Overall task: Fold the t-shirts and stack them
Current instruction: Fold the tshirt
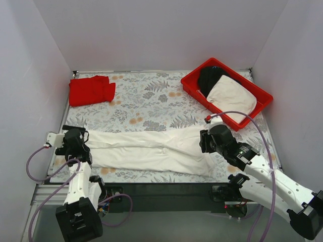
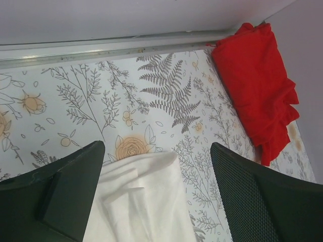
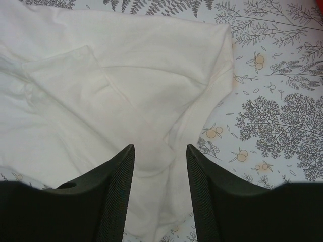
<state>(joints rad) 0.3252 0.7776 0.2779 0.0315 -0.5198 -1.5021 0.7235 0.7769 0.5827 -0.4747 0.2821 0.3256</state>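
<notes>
Cloth under inspection: your white shirt [image 1: 146,148] lies flat across the near half of the desk [image 1: 151,101], folded into a long band running from 8 o'clock to 4 o'clock. Your red shirt [image 1: 91,91] sits folded at 10 o'clock, well apart from it. At 2 o'clock, the tray [image 1: 191,86] holds a black garment [image 1: 209,78] and an off-white one [image 1: 232,98].

Your left tool [image 2: 157,148] hangs over the band's 8 o'clock end with its jaws spread wide. Cloth shows between them, but nothing is pinched. Your right tool [image 3: 160,148] hovers over the 4 o'clock end, jaws parted above the cloth, gripping nothing.

Handling judgement: the white shirt is light, soft and limp, and it will sag and shed its layers if you lift it from one point. Take it at both end edges, near the corners, pinching through every layer. A shallow pinch would likely catch only the top layer and undo the fold. Expect the band to slide on the desk.
</notes>
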